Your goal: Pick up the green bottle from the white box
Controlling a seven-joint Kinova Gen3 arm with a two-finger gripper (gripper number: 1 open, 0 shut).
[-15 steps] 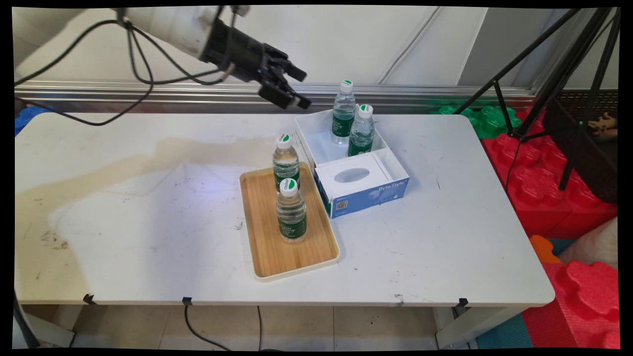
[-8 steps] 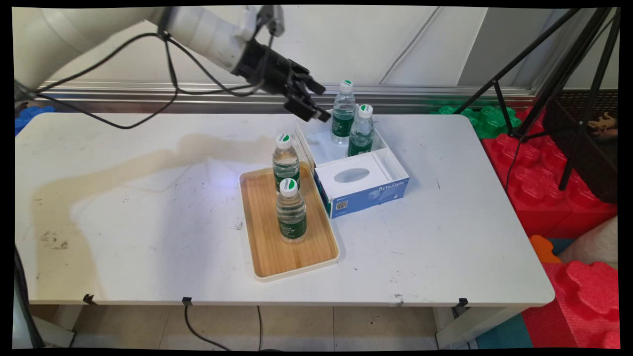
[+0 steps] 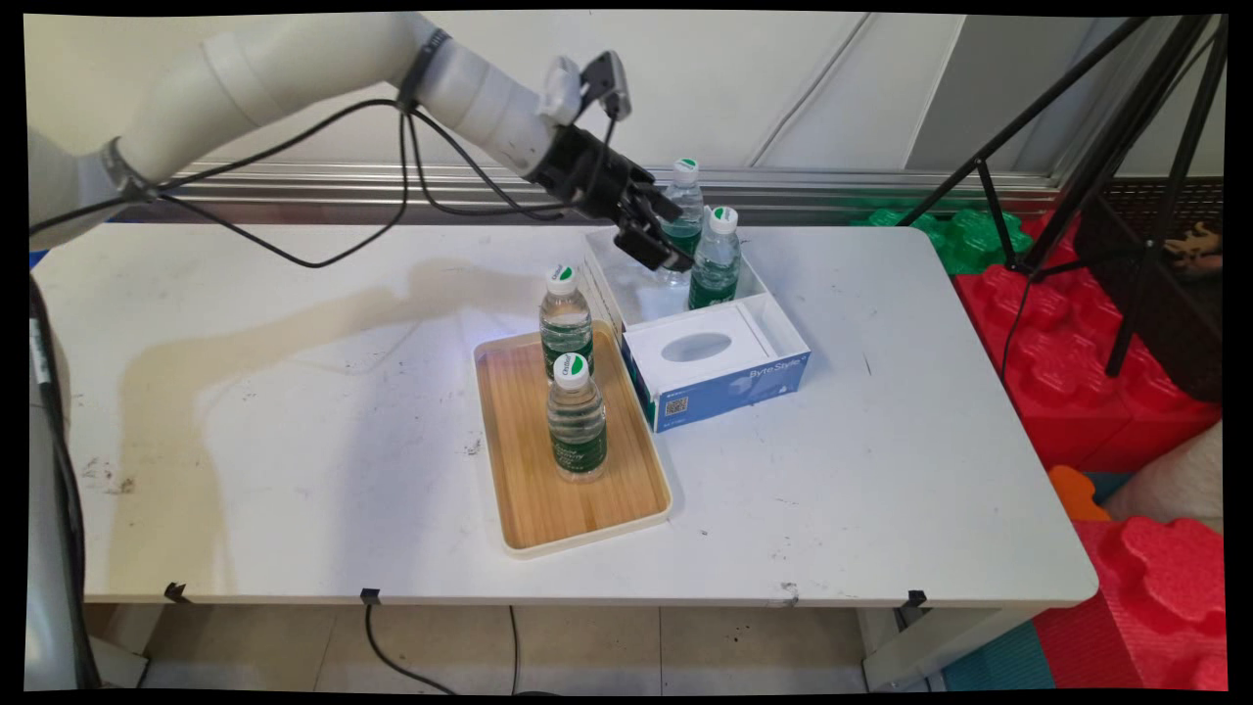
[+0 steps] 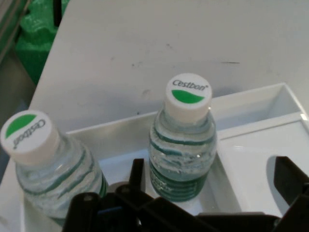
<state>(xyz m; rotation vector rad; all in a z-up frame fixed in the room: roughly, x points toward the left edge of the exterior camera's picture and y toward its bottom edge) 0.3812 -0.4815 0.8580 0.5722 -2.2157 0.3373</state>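
My black gripper hangs open over the back compartment of a white box, just left of two green-labelled water bottles standing there. The rear bottle is partly hidden behind the fingers; the nearer bottle stands just right of them. In the hand view the nearer bottle is in the middle, ahead of the gap between the spread fingers, and the rear bottle is at the left. The gripper holds nothing.
A blue and white tissue box fills the box's front compartment. A wooden tray beside it carries two more bottles, one behind and one in front. A black tripod and red foam blocks stand at the right.
The arm has swung right and downward, bringing the gripper from above the table's back edge to the bottles in the white box. Nothing on the table has moved.
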